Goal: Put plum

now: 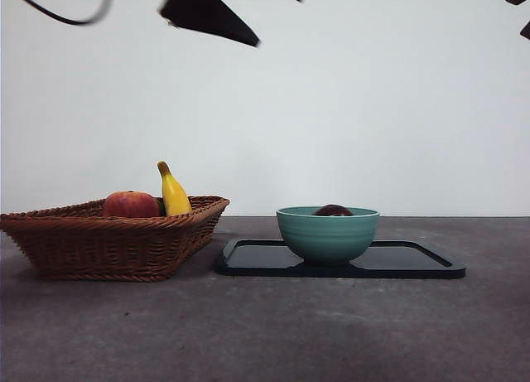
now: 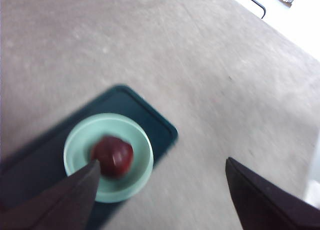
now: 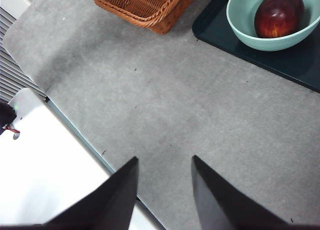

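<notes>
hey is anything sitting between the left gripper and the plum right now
Nothing visible does. The plum lies alone in the green bowl on the dark tray, and the left gripper hangs above it with jaws open and only air between. The wicker basket stands off to the side.

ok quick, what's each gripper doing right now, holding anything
left gripper: open, holding nothing, above the plum in the green bowl.
right gripper: open, holding nothing, over bare table.
</notes>
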